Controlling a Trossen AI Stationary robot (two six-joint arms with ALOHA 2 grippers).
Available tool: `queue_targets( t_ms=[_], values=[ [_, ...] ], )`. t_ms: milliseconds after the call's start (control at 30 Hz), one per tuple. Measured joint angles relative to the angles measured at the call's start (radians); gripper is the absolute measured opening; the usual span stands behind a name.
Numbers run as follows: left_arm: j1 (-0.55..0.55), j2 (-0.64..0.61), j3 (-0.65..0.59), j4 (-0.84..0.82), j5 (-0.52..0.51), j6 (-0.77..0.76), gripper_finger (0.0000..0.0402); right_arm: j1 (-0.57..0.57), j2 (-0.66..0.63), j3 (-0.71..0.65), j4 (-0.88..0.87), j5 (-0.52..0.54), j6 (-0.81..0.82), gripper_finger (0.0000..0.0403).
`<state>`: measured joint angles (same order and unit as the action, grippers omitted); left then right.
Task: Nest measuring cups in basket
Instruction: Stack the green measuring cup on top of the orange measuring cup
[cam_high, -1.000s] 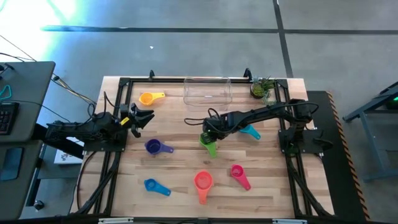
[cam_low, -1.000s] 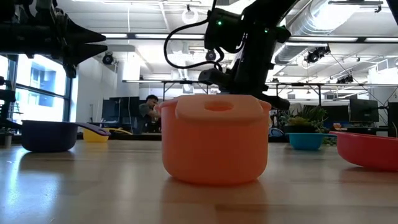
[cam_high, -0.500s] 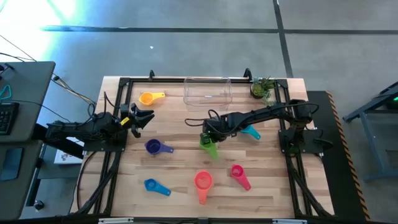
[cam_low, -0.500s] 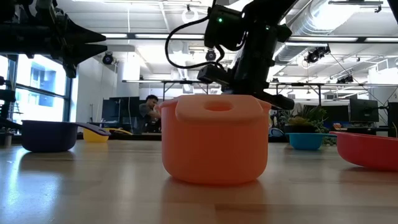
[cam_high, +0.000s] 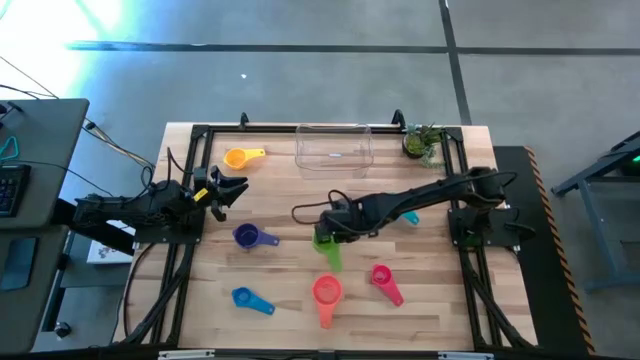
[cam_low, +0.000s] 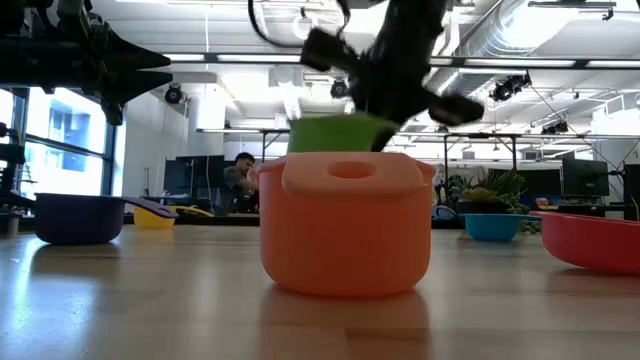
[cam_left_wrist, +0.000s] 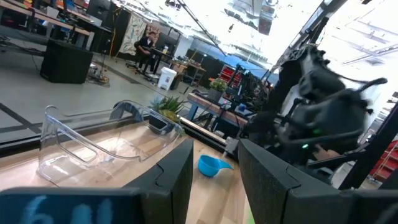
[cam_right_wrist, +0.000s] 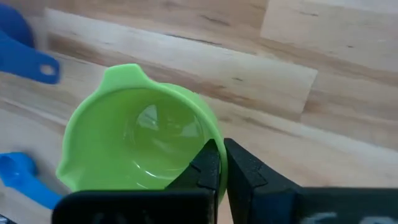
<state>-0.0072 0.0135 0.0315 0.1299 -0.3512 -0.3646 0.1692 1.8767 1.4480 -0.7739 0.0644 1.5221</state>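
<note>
Your right arm stretches low across mid-table, its gripper (cam_high: 330, 238) clamped on the green cup (cam_right_wrist: 140, 147), held off the wood behind the coral cup (cam_low: 346, 222). Your left gripper (cam_high: 232, 190) waits with fingers apart near the yellow cup (cam_high: 240, 157).

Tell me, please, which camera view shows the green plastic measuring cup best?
The right wrist view: the green plastic measuring cup fills it, its rim pinched by the right gripper. The high view shows it small; the low view only its blurred side; the left wrist view misses it.

Hidden and blurred parts
Right gripper (cam_low: 385, 85) motion-blurred in the low view; red cup (cam_low: 592, 240) cut at 3 o'clock, apparently a scoop.
</note>
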Motion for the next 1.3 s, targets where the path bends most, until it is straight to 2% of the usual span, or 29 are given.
queue_targets(
  t_ms=[167, 300, 767, 967, 1067, 1300],
  values=[
    [0.0, 0.0, 0.0, 0.0, 0.0, 0.0, 0.0117, 0.085, 0.0, 0.123, -0.155, 0.06, 0.167, 0.0003],
    [0.0, 0.0, 0.0, 0.001, 0.0, 0.0, 0.0117, 0.164, -0.001, 0.183, -0.202, 0.127, 0.32, 0.0003],
    [0.0, 0.0, 0.0, 0.003, 0.0, -0.051, 0.0117, 0.337, 0.027, 0.193, -0.2, 0.217, 0.631, 0.0003],
    [0.0, 0.0, 0.0, 0.003, 0.0, -0.051, 0.0117, 0.358, 0.102, 0.191, -0.097, 0.169, 0.652, 0.0003],
    [0.0, 0.0, 0.0, 0.003, 0.0, -0.052, 0.0117, 0.362, 0.122, 0.195, -0.091, 0.135, 0.671, 0.0003],
    [0.0, 0.0, 0.0, 0.002, 0.0, -0.052, 0.0117, 0.355, 0.169, 0.262, -0.111, 0.13, 0.688, 0.0003]
  ],
)
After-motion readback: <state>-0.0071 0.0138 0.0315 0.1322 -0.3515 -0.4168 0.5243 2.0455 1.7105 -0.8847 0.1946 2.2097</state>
